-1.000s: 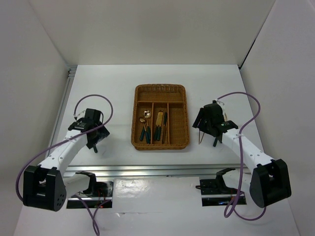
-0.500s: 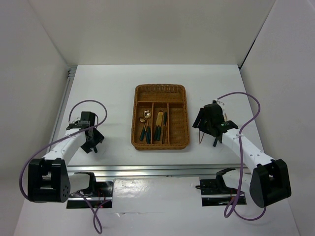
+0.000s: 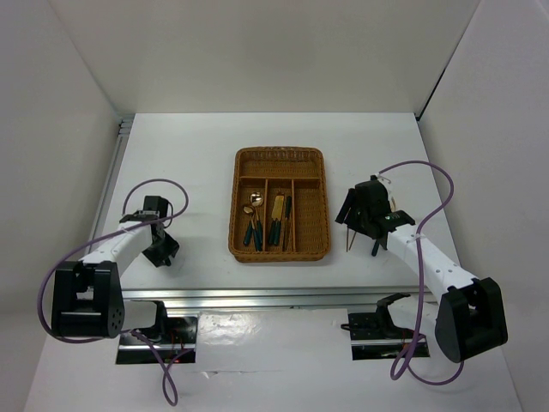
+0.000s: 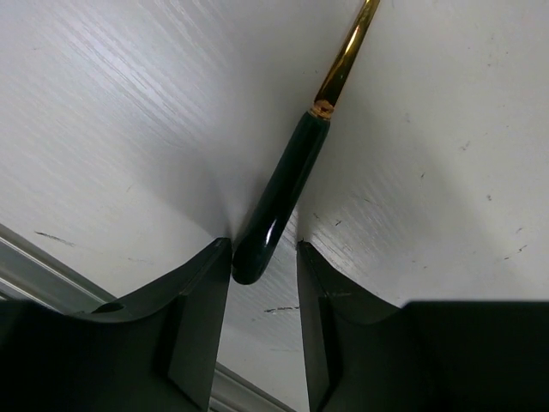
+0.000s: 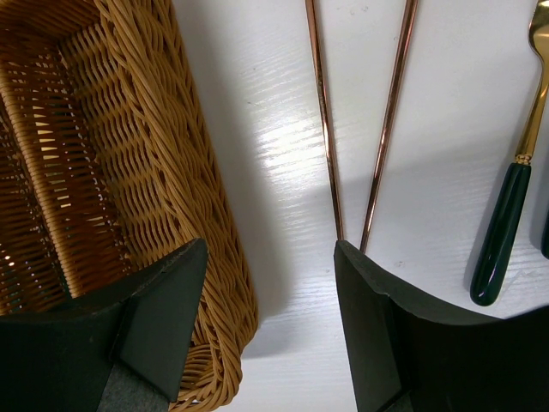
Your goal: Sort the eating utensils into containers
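Utensil at left arm: green-handled utensil (image 4: 276,193) with a gold shaft lay flat on the table (image 4: 129,103), its butt end between the fingers.
Left fingers (image 4: 193,318): narrowed around the handle end. One pad was at or against it, a sliver of gap showed at the other. Not clearly clamped.
Left gripper (image 4: 263,247): was down at the table surface, left of the wicker tray (image 3: 324,206) and well apart from it.
Right fingers (image 5: 154,309): were spread wide, holding nothing.
Right gripper (image 5: 270,249): hung over the table strip beside the tray's outer wall. One finger overlapped the tray rim, the other sat at the near ends of the chopsticks (image 5: 322,129).
Chopsticks: the pair lay side by side on the table just right of the tray, converging toward the gripper.
Second loose utensil (image 5: 502,227): gold shaft, green handle, lay on the table beyond the chopsticks, farther from the tray.
Tray: sat mid-table between the arms. The left long slot held a gold spoon (image 3: 249,209) and dark handles, the middle slot held gold-headed pieces (image 3: 278,206). Right slot was empty.
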`<state>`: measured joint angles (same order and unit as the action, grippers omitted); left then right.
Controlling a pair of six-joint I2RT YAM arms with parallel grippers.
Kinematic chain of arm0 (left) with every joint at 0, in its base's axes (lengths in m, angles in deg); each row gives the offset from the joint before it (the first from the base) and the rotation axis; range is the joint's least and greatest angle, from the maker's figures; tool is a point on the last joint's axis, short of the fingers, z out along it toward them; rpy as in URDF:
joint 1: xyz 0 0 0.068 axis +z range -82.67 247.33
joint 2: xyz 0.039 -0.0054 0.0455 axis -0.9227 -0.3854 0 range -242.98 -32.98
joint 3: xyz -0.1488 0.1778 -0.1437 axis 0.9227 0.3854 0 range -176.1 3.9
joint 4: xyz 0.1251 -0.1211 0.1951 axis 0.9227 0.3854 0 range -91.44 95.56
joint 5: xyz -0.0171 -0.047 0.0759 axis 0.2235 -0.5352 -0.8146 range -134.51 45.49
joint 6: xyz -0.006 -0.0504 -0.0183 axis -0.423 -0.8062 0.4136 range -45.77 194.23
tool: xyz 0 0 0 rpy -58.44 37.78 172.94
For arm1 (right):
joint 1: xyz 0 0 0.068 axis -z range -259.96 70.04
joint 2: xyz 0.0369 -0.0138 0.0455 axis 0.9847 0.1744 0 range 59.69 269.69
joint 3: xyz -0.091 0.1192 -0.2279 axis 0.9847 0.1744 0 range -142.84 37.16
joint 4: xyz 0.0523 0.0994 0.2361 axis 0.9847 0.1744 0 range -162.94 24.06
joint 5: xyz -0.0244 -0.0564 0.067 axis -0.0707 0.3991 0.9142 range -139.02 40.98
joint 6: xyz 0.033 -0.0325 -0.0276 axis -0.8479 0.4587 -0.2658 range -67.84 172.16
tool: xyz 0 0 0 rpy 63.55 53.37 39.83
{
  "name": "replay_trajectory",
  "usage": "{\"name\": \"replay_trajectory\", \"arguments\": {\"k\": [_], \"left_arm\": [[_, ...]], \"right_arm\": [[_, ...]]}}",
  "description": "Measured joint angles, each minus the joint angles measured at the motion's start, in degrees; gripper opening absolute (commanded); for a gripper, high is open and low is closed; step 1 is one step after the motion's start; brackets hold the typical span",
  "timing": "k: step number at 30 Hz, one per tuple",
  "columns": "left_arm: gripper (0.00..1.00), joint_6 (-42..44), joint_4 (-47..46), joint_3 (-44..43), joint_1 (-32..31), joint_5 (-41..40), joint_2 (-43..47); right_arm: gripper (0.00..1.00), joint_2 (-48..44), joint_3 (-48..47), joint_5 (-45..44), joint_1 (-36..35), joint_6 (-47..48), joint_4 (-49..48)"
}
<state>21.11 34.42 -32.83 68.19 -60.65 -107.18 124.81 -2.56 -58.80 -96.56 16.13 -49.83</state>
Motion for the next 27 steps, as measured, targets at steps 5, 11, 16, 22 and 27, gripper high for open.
{"name": "replay_trajectory", "arguments": {"k": [5, 11, 16, 22, 27], "left_arm": [[0.45, 0.35, -1.33, 0.74, 0.81, 0.63, -0.09], [0.36, 0.63, -1.77, 0.61, 1.29, 0.83, -0.61], [0.27, 1.11, -2.54, 0.20, 1.66, 1.09, -1.25], [0.20, 3.85, -4.42, 0.17, 1.66, 2.86, -1.38], [0.20, 4.81, -4.59, -0.26, -1.66, 3.56, -1.42]], "right_arm": [[0.69, 0.00, 0.00, 0.00, 0.00, 0.00, 0.00], [0.69, 0.00, 0.00, -0.02, 0.00, 0.00, 0.00], [0.69, 0.00, 0.00, 0.00, 0.00, 0.00, 0.00], [0.69, 0.00, 0.00, 0.00, 0.00, 0.00, 0.00], [0.69, 0.00, 0.00, 0.00, 0.00, 0.00, 0.00]]}}
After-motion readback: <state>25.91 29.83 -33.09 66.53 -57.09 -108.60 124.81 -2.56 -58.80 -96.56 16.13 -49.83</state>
